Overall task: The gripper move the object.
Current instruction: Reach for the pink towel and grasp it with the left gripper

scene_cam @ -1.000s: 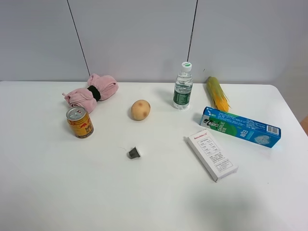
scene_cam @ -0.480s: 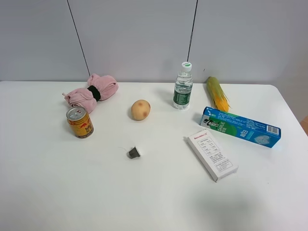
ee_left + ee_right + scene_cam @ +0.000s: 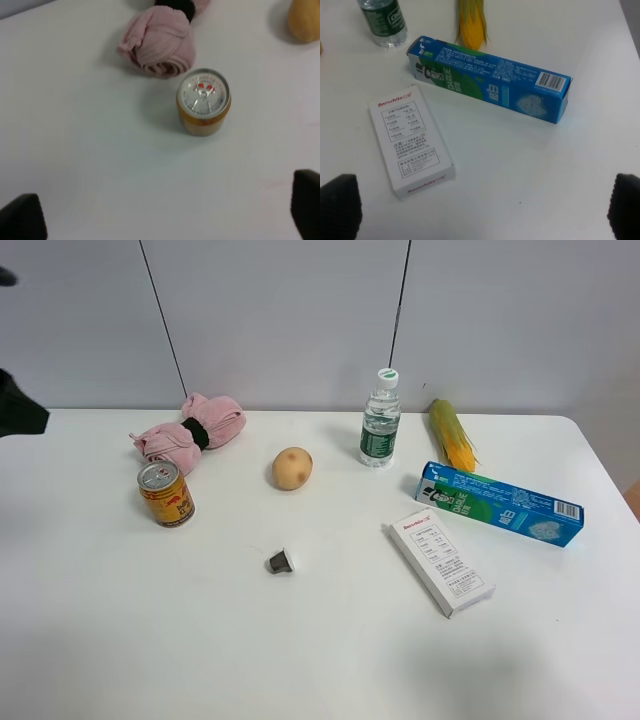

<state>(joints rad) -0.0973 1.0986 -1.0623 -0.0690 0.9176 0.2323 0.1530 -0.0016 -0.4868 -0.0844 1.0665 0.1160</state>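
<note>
Two containers stand upright on the white table [image 3: 330, 640]. The yellow metal can [image 3: 166, 493] has its silver lid sealed and the pull tab flat; its contents are hidden. The clear plastic bottle [image 3: 380, 420] carries a green label and a pale green cap screwed on.

Two cartons lie flat: a long blue box [image 3: 500, 504] and a white printed box [image 3: 440, 561], apart from each other.

Left gripper [image 3: 165, 215]: jaws spread wide, the black fingertips [image 3: 22, 217] at opposite corners of its wrist view, holding nothing, touching nothing, above bare table near the can. Part of the left arm [image 3: 20, 410] shows dark at the left edge of the high view.

Right gripper [image 3: 480, 200]: likewise wide apart, empty, above the table beside the white box.

Pink towel [image 3: 190, 432]: soft rolled cloth, bow-shaped, cinched by a black band, lying at the back left of the table, just behind the can. Also present: smooth tan potato [image 3: 292, 468], small gray cone cap [image 3: 279, 560], yellow corn cob [image 3: 452, 435].
</note>
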